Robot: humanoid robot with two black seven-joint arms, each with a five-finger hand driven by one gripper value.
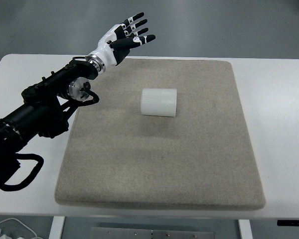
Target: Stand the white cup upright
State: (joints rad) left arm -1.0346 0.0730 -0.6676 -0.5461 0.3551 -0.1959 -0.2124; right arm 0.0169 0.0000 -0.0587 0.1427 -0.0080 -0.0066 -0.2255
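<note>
White cup on its side, mid grey mat, upper half, on the white worktop. Left hand above the mat's far-left corner, fingers spread wide, holding nothing, well apart from the cup.

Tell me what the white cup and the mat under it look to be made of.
White cup: probably matte plastic or paper; its side is smooth, opaque and even white with no shine, so the look leaves it open. It lies on its side.
Mat: looks like felt or short-pile fabric; the grey-beige surface is fuzzy and speckled, with soft rounded edges.
</note>
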